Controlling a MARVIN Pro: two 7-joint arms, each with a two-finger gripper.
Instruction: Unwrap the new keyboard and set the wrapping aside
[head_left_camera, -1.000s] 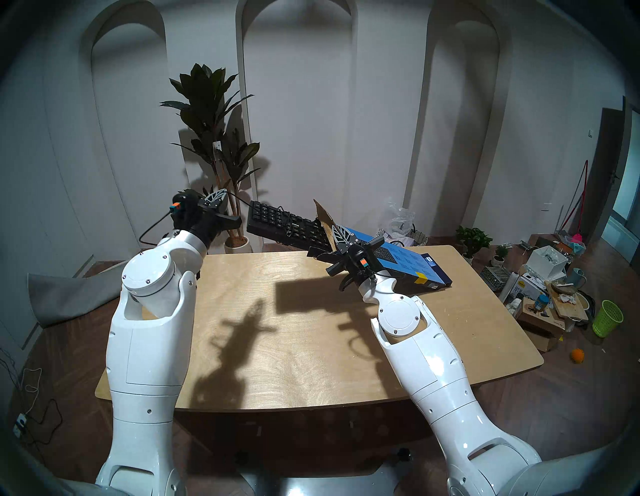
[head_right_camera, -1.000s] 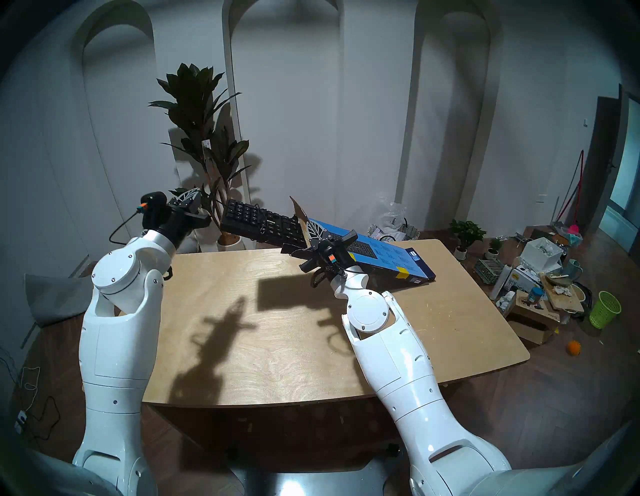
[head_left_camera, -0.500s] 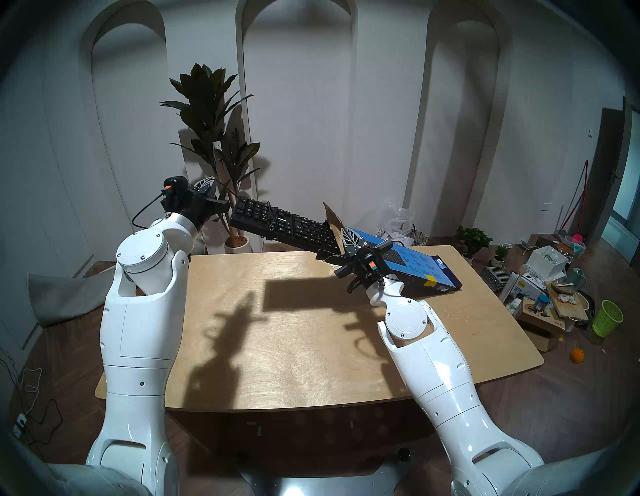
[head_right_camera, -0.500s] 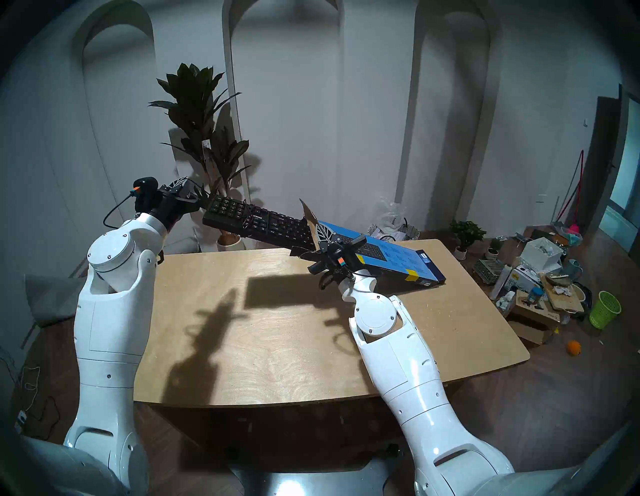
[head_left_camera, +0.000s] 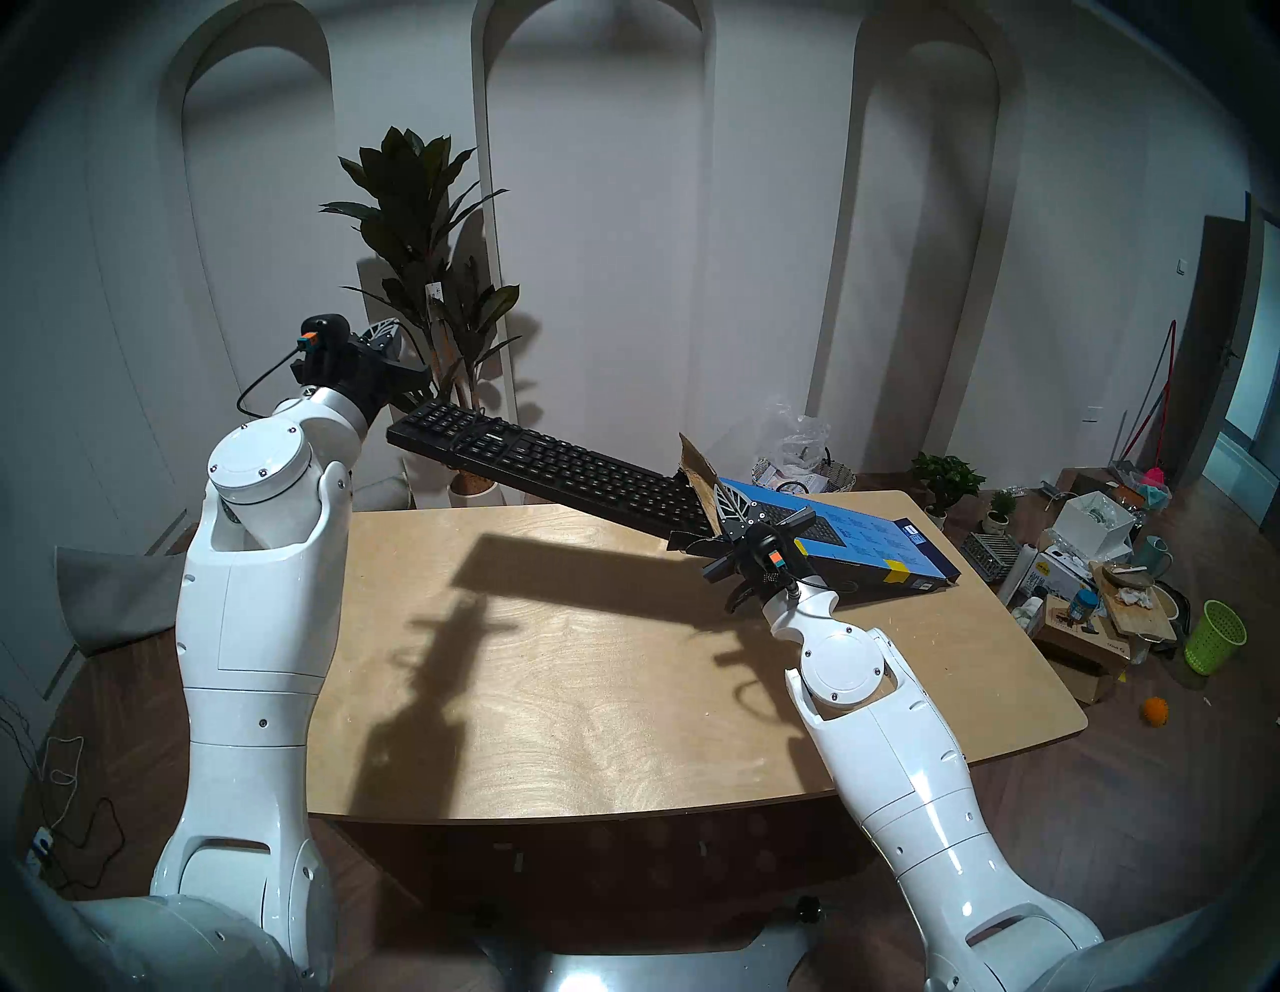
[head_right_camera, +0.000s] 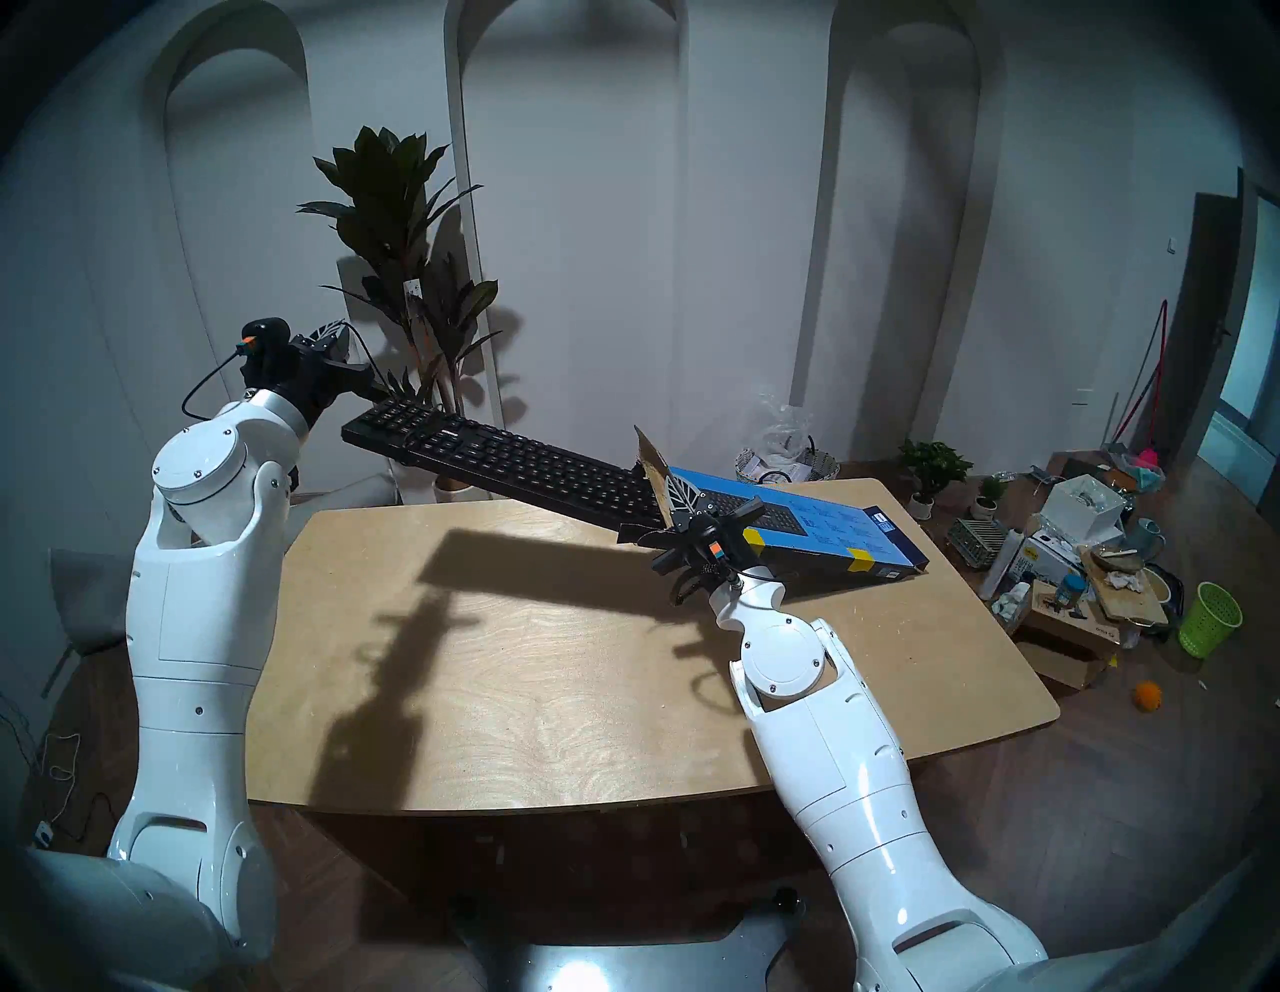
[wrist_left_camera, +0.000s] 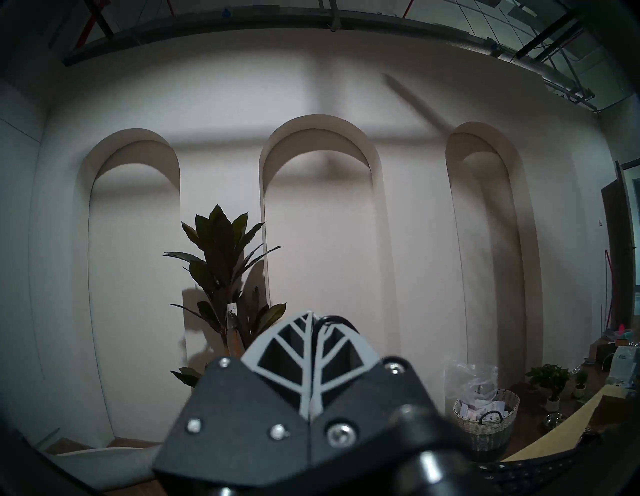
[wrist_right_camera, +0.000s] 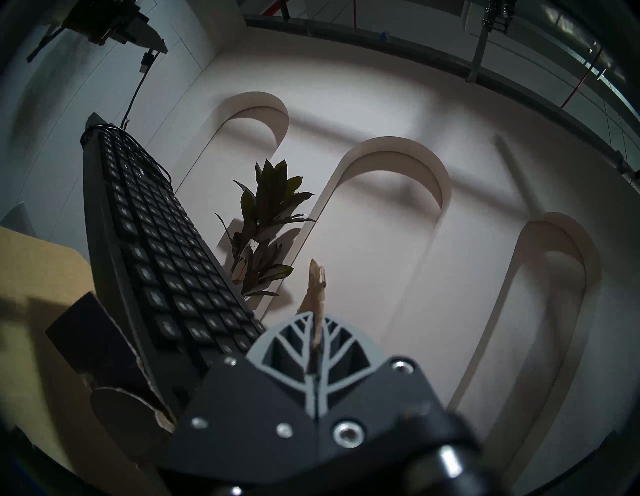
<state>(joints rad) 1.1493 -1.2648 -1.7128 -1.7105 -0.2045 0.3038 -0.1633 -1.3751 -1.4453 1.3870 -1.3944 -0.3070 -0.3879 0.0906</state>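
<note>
Sliding further out: keyboard (head_left_camera: 554, 471) | left hand (head_left_camera: 385, 335) pinches cable | right hand (head_left_camera: 729, 500) clamps wrapping (head_left_camera: 873, 544) flap

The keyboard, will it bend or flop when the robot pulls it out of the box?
Probably not. The keyboard sticks out straight from the box above the table without sagging, so it looks stiff. The left claw seems to hold only its thin cable, which is floppy, so the keyboard could swing or drop once free.
</note>
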